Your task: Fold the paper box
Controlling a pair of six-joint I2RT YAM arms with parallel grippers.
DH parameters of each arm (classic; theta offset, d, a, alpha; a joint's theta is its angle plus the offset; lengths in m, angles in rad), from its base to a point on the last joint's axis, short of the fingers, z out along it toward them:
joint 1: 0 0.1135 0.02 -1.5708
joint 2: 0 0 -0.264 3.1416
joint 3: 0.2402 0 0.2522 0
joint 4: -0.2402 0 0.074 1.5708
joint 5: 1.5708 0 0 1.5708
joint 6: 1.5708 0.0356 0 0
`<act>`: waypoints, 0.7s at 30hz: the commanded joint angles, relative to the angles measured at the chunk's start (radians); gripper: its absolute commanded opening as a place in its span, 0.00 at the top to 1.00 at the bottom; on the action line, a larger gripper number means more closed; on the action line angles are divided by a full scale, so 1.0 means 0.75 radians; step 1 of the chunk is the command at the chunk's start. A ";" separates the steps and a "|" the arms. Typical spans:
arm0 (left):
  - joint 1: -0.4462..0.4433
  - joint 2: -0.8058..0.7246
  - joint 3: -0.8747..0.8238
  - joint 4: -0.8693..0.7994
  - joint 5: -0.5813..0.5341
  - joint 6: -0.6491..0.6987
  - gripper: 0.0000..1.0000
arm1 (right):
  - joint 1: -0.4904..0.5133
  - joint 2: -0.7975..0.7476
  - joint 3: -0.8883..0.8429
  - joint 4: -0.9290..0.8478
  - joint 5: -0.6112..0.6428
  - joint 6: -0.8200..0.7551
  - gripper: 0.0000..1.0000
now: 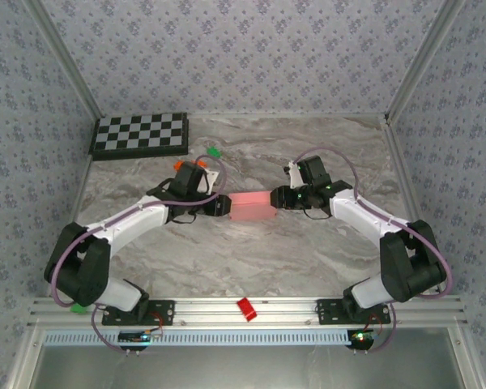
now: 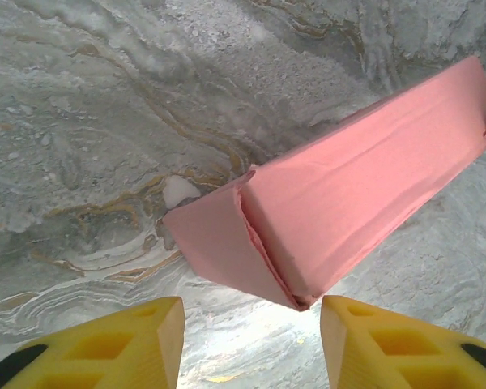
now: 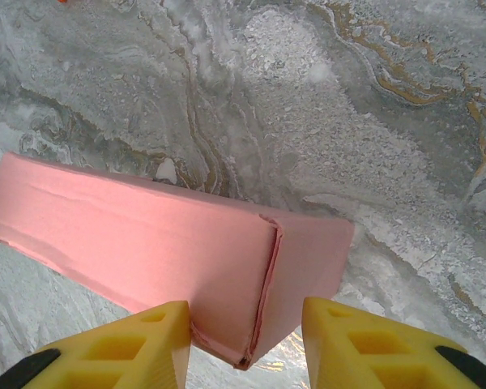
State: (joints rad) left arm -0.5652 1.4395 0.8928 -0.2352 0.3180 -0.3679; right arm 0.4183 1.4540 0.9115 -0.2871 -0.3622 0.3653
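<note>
The paper box [image 1: 251, 207] is a closed salmon-pink rectangular box lying on the marble table between both arms. My left gripper [image 1: 224, 206] stands at its left end. In the left wrist view the box [image 2: 364, 178] runs away to the upper right, and the left gripper [image 2: 251, 344] is open, with the box's near corner just ahead of its yellow fingertips. My right gripper [image 1: 277, 197] is at the box's right end. In the right wrist view the right gripper [image 3: 245, 344] is open around the end of the box [image 3: 146, 243]. One finger [image 3: 158, 344] touches the box, and the other finger stands apart from it.
A checkerboard [image 1: 142, 134] lies at the back left. Small green [image 1: 214, 151] and orange [image 1: 178, 164] bits sit behind the left gripper. A red bit [image 1: 246, 308] rests on the front rail. Patterned walls enclose the table on three sides.
</note>
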 commanded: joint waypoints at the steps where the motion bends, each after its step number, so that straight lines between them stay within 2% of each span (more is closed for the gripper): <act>1: -0.003 -0.025 0.001 -0.032 -0.032 0.010 0.51 | -0.005 0.024 0.018 -0.083 0.051 -0.028 0.59; 7: -0.004 -0.011 0.009 0.018 0.020 -0.002 0.52 | -0.005 0.026 0.018 -0.082 0.049 -0.029 0.59; 21: -0.002 0.067 0.055 0.048 0.016 -0.027 0.51 | -0.004 0.035 0.013 -0.069 0.039 -0.019 0.59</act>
State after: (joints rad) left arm -0.5652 1.4689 0.8989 -0.2054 0.3214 -0.3798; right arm 0.4183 1.4559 0.9134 -0.2882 -0.3565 0.3656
